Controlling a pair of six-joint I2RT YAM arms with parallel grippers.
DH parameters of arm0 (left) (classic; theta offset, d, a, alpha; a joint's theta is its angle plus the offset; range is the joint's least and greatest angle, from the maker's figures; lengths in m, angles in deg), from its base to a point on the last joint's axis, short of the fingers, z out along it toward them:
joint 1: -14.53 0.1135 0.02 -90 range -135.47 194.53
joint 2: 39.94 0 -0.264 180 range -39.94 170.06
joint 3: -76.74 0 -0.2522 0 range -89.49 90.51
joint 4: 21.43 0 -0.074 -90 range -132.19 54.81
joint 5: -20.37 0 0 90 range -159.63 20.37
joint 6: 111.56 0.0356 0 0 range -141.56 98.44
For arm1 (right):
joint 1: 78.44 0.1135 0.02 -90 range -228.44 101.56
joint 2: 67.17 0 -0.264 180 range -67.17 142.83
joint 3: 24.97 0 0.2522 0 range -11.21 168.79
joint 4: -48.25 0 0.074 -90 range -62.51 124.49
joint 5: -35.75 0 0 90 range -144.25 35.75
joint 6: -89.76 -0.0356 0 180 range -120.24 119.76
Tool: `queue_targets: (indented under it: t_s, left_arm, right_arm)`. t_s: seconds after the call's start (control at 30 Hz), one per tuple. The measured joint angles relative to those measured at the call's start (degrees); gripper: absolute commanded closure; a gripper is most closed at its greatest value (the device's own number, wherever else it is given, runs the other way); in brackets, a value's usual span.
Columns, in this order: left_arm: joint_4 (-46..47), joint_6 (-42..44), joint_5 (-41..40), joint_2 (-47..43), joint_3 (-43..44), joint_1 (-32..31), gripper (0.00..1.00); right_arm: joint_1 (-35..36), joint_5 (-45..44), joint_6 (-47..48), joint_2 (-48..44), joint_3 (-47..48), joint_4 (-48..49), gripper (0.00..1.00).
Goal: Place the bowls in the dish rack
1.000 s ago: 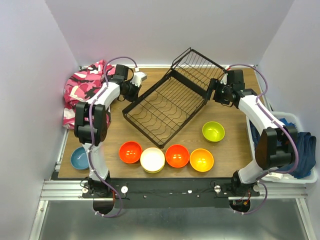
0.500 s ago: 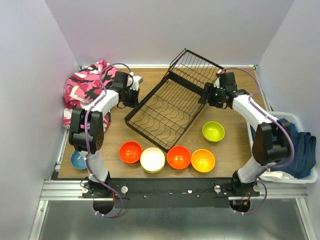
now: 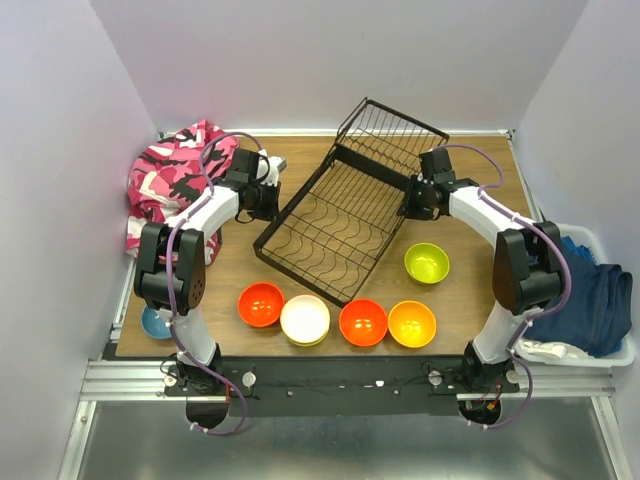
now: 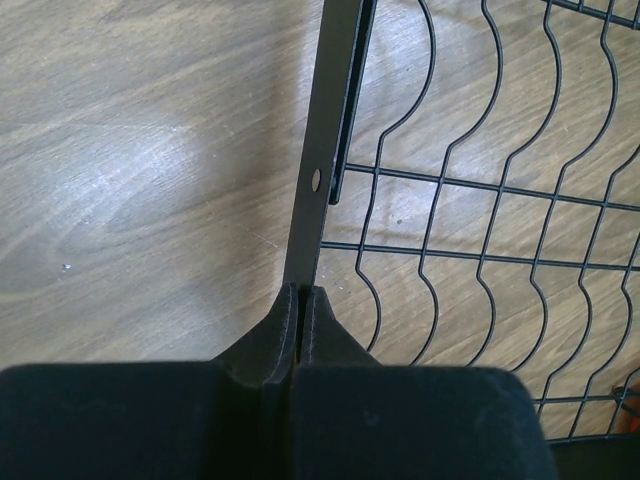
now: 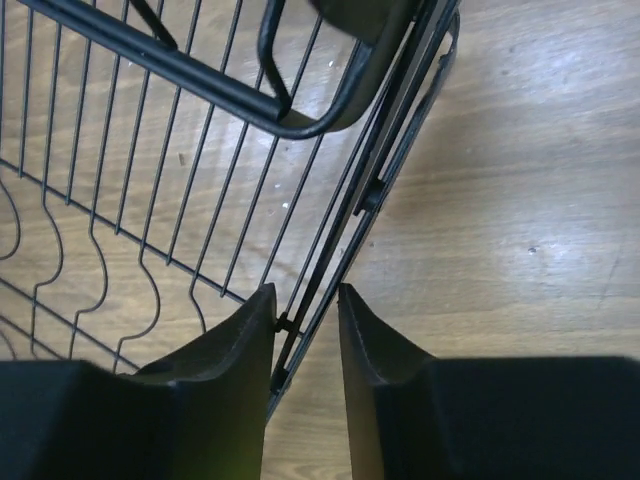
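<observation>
The black wire dish rack [image 3: 335, 225] lies diagonally mid-table, its hinged flap [image 3: 392, 130] raised at the far end. My left gripper [image 3: 272, 196] is shut on the rack's left rim [image 4: 325, 150], fingertips pinched together in the left wrist view [image 4: 302, 292]. My right gripper [image 3: 408, 200] straddles the rack's right side rail [image 5: 370, 190]; its jaws stand apart, the left finger [image 5: 250, 320] touching the wire. Along the front sit a red bowl [image 3: 261, 303], a cream bowl [image 3: 305, 319], an orange-red bowl [image 3: 363, 322] and an orange bowl [image 3: 412, 323]. A lime green bowl [image 3: 427, 262] sits right of the rack. A blue bowl [image 3: 155, 322] is half hidden behind the left arm.
A pink camouflage cloth [image 3: 168, 180] is heaped at the back left. A white basket of blue cloth [image 3: 592, 300] stands off the table's right edge. Walls close in the back and both sides. The rack's near corner is close to the cream and orange-red bowls.
The rack has slid and turned toward the front right. My right gripper has come onto its right rail and its jaws have narrowed. The orange-red and orange bowls have shifted slightly right.
</observation>
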Motion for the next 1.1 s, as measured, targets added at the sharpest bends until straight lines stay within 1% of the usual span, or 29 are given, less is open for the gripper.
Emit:
queue_targets:
  t_s: [0.03, 0.13, 0.33, 0.67, 0.9, 1.1]
  left_arm:
    - [0.0, -0.3, 0.0, 0.0, 0.0, 0.0, 1.00]
    - [-0.2, -1.0, 0.0, 0.0, 0.0, -0.1, 1.00]
    - [-0.7, -2.4, 0.7, 0.0, 0.0, -0.8, 1.00]
    - [-2.6, -1.1, 5.0, 0.0, 0.0, -1.4, 1.00]
    - [-3.1, 0.1, 5.1, -0.3, -0.3, -5.1, 1.00]
    - [-3.5, 0.6, 3.7, -0.8, -0.5, -8.7, 1.00]
  right_arm:
    - [0.0, -0.3, -0.5, 0.3, 0.3, 0.0, 0.79]
    - [0.3, -2.7, -1.1, 0.9, 1.4, -0.3, 0.91]
    - [0.4, -5.8, -0.7, 2.5, 3.7, 0.2, 0.99]
    - [1.0, -8.3, 5.6, 3.7, 5.1, 1.6, 0.99]
    - [0.8, -10.9, 12.1, 3.8, 4.9, 3.3, 0.99]
    - [0.5, -12.5, 17.9, 4.3, 4.9, 4.5, 0.99]
